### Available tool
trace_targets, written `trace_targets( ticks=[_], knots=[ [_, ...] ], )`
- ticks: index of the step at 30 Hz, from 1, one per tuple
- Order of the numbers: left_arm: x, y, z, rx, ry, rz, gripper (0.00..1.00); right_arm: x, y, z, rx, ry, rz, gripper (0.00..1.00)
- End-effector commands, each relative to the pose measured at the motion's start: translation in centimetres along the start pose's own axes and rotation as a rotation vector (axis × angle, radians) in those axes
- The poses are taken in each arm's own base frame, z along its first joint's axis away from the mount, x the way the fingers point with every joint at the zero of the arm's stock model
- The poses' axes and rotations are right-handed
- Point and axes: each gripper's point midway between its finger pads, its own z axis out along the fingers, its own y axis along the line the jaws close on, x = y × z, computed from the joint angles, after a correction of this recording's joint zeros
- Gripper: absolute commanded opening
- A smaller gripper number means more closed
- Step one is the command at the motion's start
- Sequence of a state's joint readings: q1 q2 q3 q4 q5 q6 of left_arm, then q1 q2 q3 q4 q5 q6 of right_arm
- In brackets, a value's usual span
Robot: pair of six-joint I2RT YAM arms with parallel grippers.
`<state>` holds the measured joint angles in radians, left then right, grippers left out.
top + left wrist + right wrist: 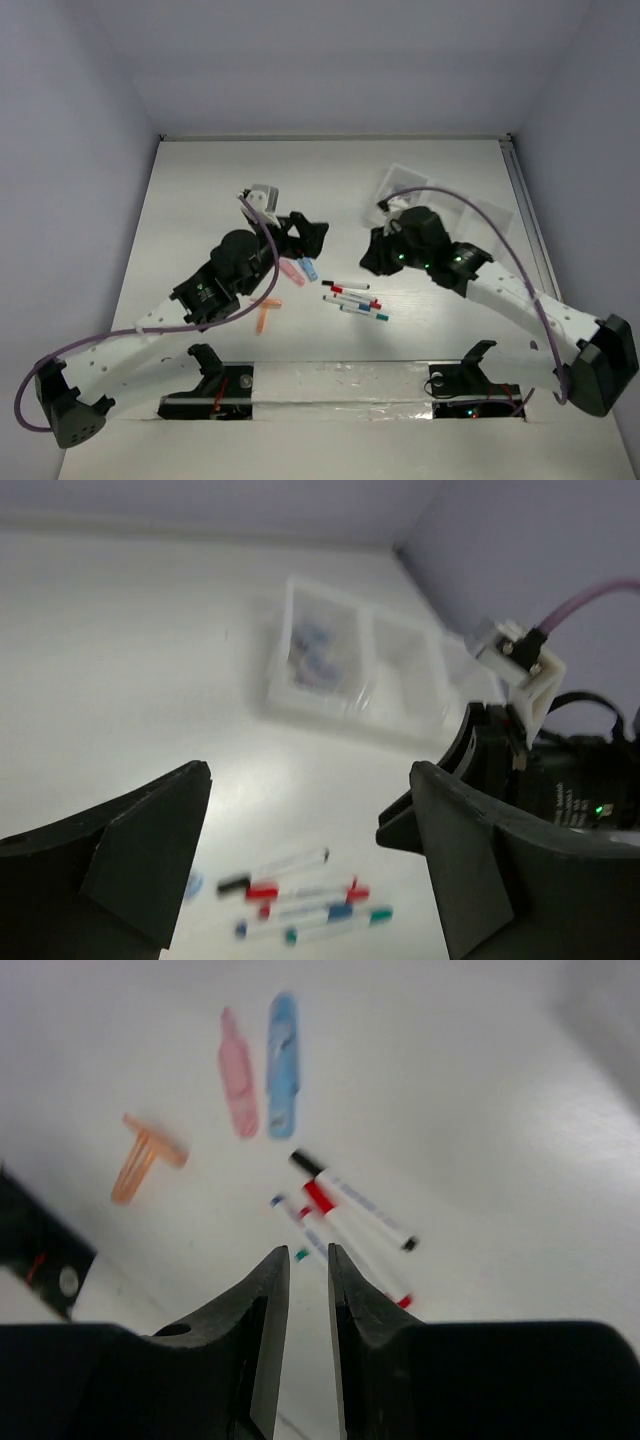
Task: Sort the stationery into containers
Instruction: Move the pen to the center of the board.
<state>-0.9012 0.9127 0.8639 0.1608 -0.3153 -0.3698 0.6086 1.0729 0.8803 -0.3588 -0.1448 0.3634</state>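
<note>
Several thin white pens [354, 299] with black, red, blue and teal caps lie side by side mid-table. Left of them rest a pink piece [290, 270] and a blue piece [308, 268], with an orange piece [266, 315] nearer the bases. My left gripper [316, 234] hovers open and empty behind these pieces. My right gripper [368, 262] hangs just behind the pens [352, 1216], its jaws all but shut with only a thin slit and nothing in it. The translucent tray [400, 725] holds bluish discs [312, 655] in one compartment. In the top view the right arm hides only the near part of the tray [495, 218].
The right arm's black wrist [560, 780] with its purple cable stands close to my left gripper's [310, 780] right finger. Both arm bases [340, 395] sit at the near edge. White walls close in the table at the back and sides.
</note>
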Motion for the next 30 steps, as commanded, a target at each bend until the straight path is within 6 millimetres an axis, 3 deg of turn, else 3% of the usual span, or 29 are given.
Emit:
trace_targets(
  ticks=[1, 2, 3, 5, 8, 10, 12, 14, 18, 30],
  knots=[
    [5.1, 2.1, -2.8, -0.022, 0.126, -0.095, 0.78, 4.3, 1.5, 2.3, 0.010, 0.116, -0.084, 0.29],
    [6.3, 2.8, -3.6, -0.027, 0.149, -0.099, 0.75, 4.8, 1.0, 2.8, 0.028, 0.134, -0.089, 0.30],
    [5.2, 2.7, -4.8, -0.007, 0.118, -0.119, 0.72, 5.8, 0.5, 3.5, 0.043, 0.169, -0.093, 0.32],
    [5.5, 3.5, -6.3, -0.022, 0.138, -0.116, 0.71, 6.2, 0.5, 4.4, 0.038, 0.198, -0.140, 0.42],
    [3.7, 3.9, -8.3, -0.027, 0.116, -0.113, 0.70, 7.8, -0.3, 6.6, 0.074, 0.290, -0.205, 0.53],
    [2.8, 4.0, -9.5, -0.023, 0.108, -0.103, 0.71, 8.8, -0.8, 8.1, 0.088, 0.334, -0.242, 0.55],
    [1.3, 4.0, -10.4, -0.015, 0.069, -0.098, 0.71, 8.2, -0.8, 9.1, 0.093, 0.328, -0.275, 0.58],
    [0.9, 4.7, -10.8, -0.041, 0.051, -0.086, 0.72, 9.0, -1.6, 10.4, 0.116, 0.370, -0.292, 0.59],
    [1.4, 5.5, -11.2, -0.064, 0.052, -0.068, 0.73, 8.5, -2.8, 11.9, 0.198, 0.377, -0.309, 0.59],
    [1.0, 5.9, -11.9, -0.068, 0.034, -0.064, 0.73, 10.5, -2.9, 12.6, 0.187, 0.454, -0.308, 0.58]
  ],
)
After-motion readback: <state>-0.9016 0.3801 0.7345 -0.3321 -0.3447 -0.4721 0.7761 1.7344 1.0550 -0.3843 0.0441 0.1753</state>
